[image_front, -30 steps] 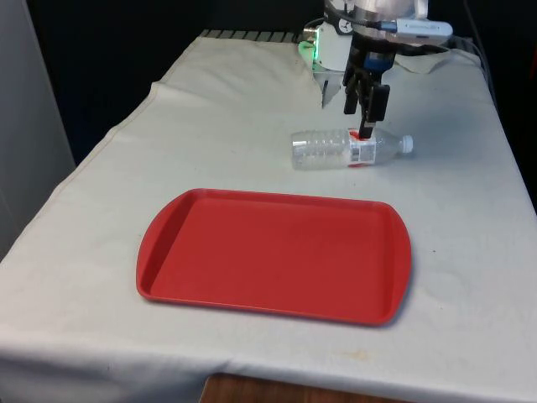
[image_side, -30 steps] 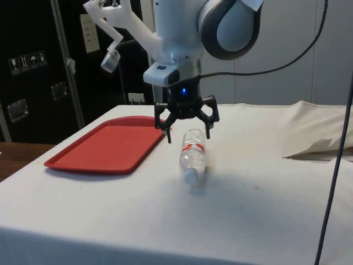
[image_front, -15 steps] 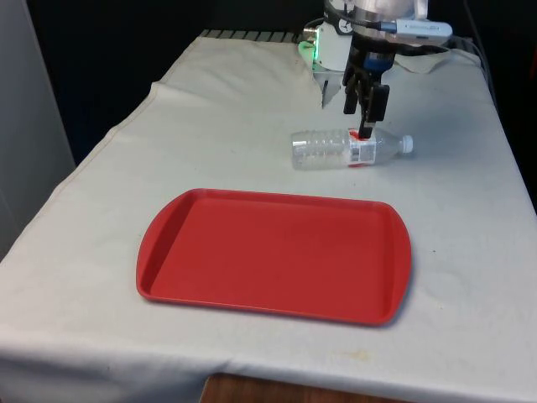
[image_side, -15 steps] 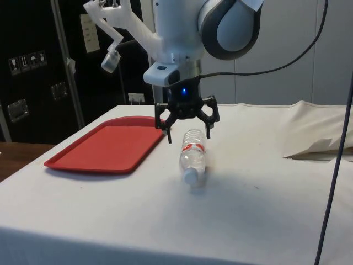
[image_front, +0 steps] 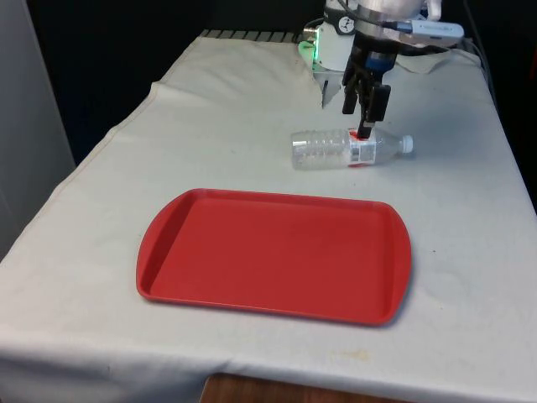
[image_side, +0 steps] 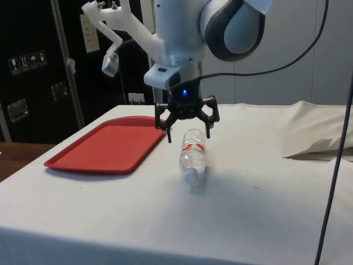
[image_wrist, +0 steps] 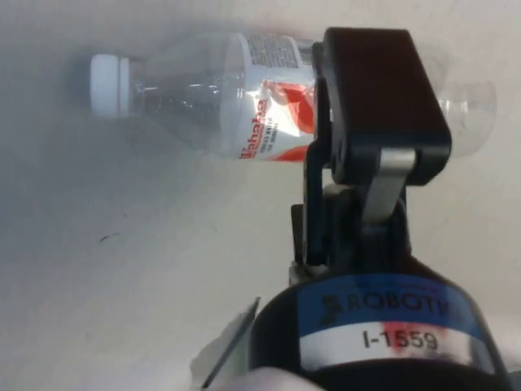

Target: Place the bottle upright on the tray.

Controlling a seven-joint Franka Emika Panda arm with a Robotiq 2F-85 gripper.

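A clear plastic bottle (image_front: 348, 149) with a white cap and a red-and-white label lies on its side on the white cloth, beyond the tray's far edge. It also shows in the side view (image_side: 192, 154) and the wrist view (image_wrist: 236, 102). The red tray (image_front: 277, 254) sits flat nearer the front, with nothing on it. My gripper (image_front: 362, 113) hangs open just over the labelled part of the bottle. In the side view the gripper (image_side: 186, 130) has one finger on each side of the bottle's body, and neither finger touches it. One black finger (image_wrist: 374, 106) crosses the label.
Crumpled cloth or paper (image_side: 314, 149) lies on the table past the bottle. The tray (image_side: 107, 146) lies close beside the gripper in the side view. The table's front edge (image_front: 277, 379) runs just below the tray.
The gripper has stayed at the same height above the bottle. The bottle and the tray have not moved.
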